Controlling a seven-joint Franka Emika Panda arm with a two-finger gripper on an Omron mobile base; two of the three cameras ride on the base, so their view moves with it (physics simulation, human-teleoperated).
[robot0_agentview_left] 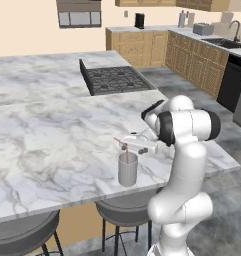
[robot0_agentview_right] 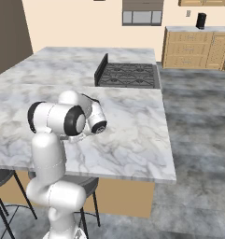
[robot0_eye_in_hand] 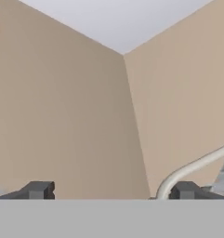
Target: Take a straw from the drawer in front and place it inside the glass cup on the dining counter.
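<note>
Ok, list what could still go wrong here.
1. The gripper hangs open just above the glass cup, right beside the straw; pulling away carelessly could snag the straw and lift it out.
2. The cup stands near the dining counter edge, so a knock from the hand might tip it off.
</note>
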